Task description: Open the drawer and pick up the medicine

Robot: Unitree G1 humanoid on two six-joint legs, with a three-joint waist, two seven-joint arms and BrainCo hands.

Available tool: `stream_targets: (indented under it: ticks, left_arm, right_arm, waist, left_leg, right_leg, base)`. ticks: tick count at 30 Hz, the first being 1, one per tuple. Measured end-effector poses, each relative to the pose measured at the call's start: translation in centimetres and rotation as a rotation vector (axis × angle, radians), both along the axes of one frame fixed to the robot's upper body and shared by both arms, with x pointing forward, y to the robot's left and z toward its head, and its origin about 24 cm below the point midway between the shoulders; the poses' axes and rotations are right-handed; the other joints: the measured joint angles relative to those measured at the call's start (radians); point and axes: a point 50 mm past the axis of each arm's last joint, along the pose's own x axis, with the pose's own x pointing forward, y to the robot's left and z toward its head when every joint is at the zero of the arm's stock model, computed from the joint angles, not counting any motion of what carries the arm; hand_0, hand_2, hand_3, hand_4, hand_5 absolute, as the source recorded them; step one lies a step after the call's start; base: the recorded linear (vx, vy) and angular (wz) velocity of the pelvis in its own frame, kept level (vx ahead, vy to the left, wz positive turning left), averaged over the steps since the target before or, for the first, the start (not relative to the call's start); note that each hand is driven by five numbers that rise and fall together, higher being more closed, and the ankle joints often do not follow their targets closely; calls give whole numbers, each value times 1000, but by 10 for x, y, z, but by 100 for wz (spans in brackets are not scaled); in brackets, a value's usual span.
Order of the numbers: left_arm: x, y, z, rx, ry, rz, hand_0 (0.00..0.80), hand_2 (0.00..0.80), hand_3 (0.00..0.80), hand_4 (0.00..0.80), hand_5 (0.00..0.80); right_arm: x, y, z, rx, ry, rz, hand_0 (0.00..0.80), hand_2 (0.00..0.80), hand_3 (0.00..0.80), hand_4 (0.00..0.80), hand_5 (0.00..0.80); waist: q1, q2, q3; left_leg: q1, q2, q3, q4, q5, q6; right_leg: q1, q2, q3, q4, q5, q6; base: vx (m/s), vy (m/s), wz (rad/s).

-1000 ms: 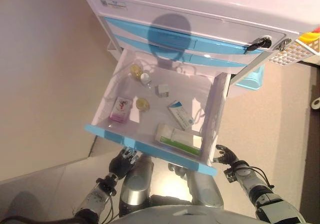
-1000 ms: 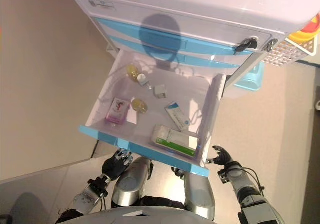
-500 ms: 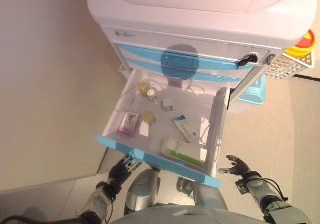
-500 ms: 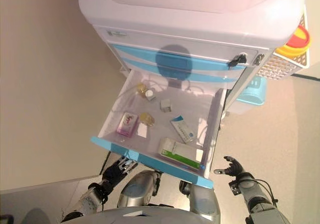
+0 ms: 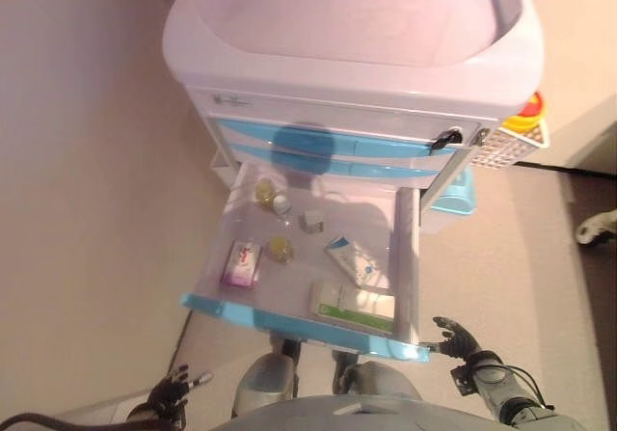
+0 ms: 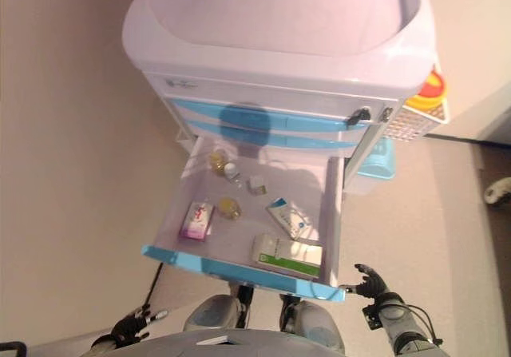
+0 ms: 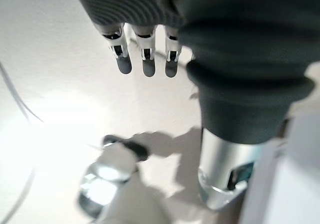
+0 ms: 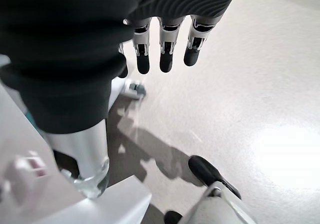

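Observation:
The cart's lower drawer (image 5: 301, 316), with a blue front, stands pulled out. Inside lie a green-and-white medicine box (image 5: 353, 306), a blue-and-white box (image 5: 352, 260), a pink box (image 5: 240, 263), a small white cube (image 5: 310, 222) and small vials (image 5: 280, 248). My left hand (image 5: 170, 392) hangs low at the lower left, below and clear of the drawer front, its fingers (image 7: 145, 58) straight and empty. My right hand (image 5: 459, 337) is by the drawer's right front corner, apart from it, its fingers (image 8: 165, 48) straight and empty.
The white cart (image 5: 347, 55) has two shut blue drawers above. A white basket (image 5: 506, 142) with a yellow-and-red container hangs on its right side, with a blue bin (image 5: 459, 190) below. A white object (image 5: 598, 227) lies on the floor at the right. A wall runs along the left.
The camera has pulled back and shows more of the cart. My left hand has dropped away from under the drawer front to the lower left. The drawer stays open.

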Motion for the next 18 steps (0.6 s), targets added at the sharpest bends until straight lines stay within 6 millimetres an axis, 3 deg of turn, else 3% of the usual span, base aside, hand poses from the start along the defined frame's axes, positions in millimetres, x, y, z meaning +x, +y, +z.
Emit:
stream_targets:
  ticks: [5, 11, 15, 18]
  left_arm:
    - [5, -7, -2, -5, 31, -88, 0, 0, 0, 0, 0]
    - [7, -25, -8, -60, 21, -97, 0, 0, 0, 0, 0]
    - [-3, -28, -10, -45, 33, -72, 0, 0, 0, 0, 0]
    - [-11, -22, -9, -20, 40, -61, 0, 0, 0, 0, 0]
  right_arm:
    - [-2, 0, -1, -32, -38, -87, 0, 0, 0, 0, 0]
    - [-2, -8, 9, -171, -175, -234, 0, 0, 0, 0, 0]
    - [37, -4, 51, -251, -475, -239, 0, 0, 0, 0, 0]
    - [55, -1, 84, -309, -670, -253, 0, 0, 0, 0, 0]
  waist:
    - [-33, -6, -18]
    - [-73, -5, -51]
    - [-111, -48, -61]
    - [-125, -78, -74]
  left_leg:
    - [31, -3, 70, -42, 7, 28]
    - [59, -12, 119, -83, 17, 45]
    - [72, -12, 179, -108, 22, 53]
    - [68, -16, 212, -121, 30, 59]
  right_leg:
    - [27, 0, 58, -82, 57, 25]
    - [48, 2, 108, -135, 106, 40]
    - [48, 4, 146, -179, 143, 67]
    - [32, -1, 169, -189, 152, 77]
  base:
    - [17, 16, -39]
    - [-19, -16, -26]
    - [-67, -8, -43]
    - [-47, 41, -31]
